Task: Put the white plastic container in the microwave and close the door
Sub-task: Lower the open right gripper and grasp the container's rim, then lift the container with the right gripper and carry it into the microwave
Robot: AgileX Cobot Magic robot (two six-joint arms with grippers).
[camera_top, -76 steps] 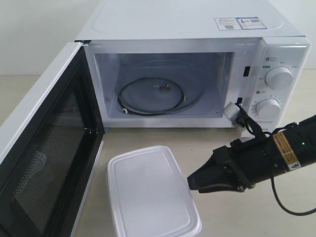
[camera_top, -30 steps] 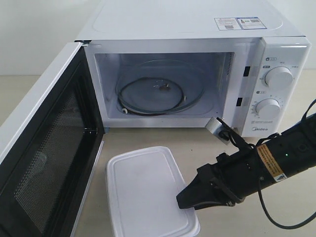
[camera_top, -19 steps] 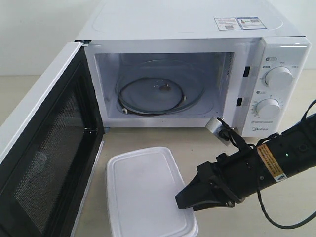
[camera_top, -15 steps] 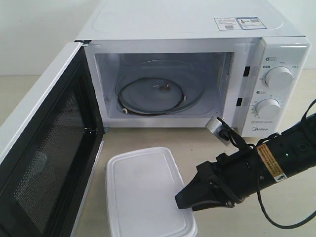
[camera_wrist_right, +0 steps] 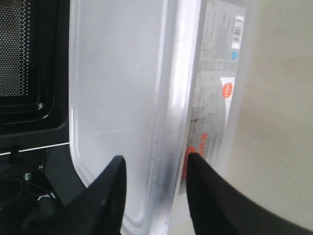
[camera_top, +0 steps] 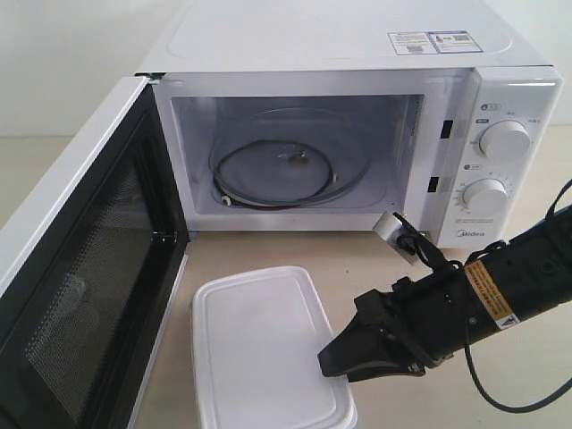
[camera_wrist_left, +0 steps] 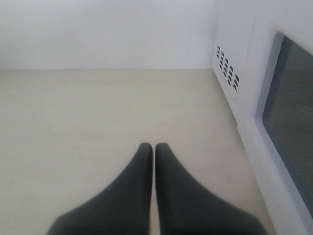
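Finds white container (camera_top: 264, 349) on worktop (camera_top: 295, 250) before open microwave (camera_top: 340, 54), long axis toward cavity, right edge between part-open right claw (camera_top: 326, 366) tips, unclamped; left claw (camera_wrist_left: 154, 147) closed, empty, beyond door (camera_top: 80, 295).

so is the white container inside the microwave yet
No, the white plastic container sits on the table in front of the open microwave.

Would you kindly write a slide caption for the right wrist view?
Right gripper, jaws apart, straddles the labelled edge of the white plastic container beside the open microwave door.
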